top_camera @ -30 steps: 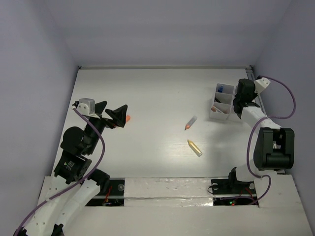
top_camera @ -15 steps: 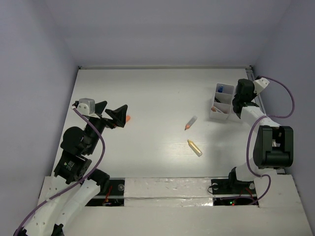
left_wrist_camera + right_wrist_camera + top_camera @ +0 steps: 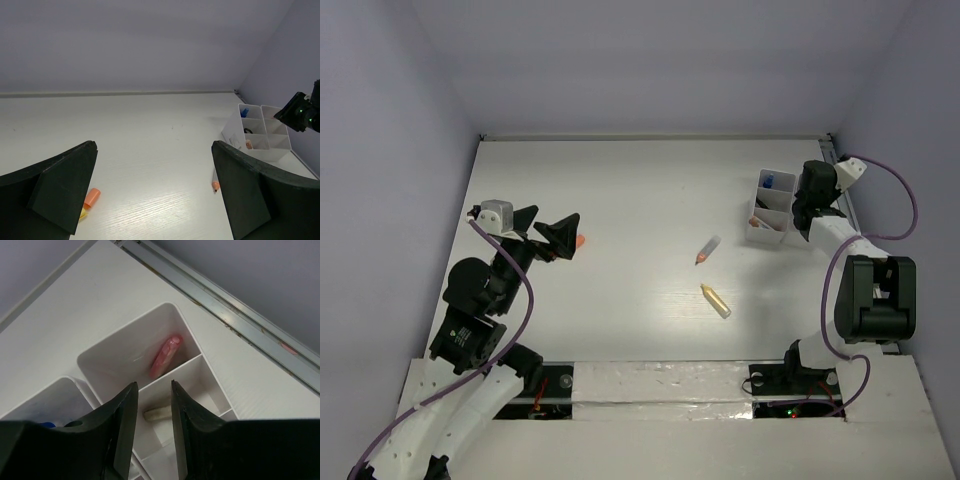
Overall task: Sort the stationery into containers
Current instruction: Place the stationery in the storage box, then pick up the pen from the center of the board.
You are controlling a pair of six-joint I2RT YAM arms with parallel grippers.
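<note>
Right gripper [image 3: 153, 385] jaws, slightly apart and empty just above a tray [image 3: 115, 354] divider, could snag it on retreat; left gripper [image 3: 154, 145] jaws wide apart.

Your white plastic divided tray [image 3: 764, 237] sits far right, pink stubby marker [image 3: 165, 356] inside it; short grey pencil [image 3: 708, 249] mid-table, yellow stubby marker [image 3: 716, 301] just before it, orange stubby marker [image 3: 581, 241] left.

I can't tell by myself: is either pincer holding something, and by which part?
Nothing is held. The left pincer gapes empty; the right pincer stands open and empty above the white plastic divided tray.
</note>
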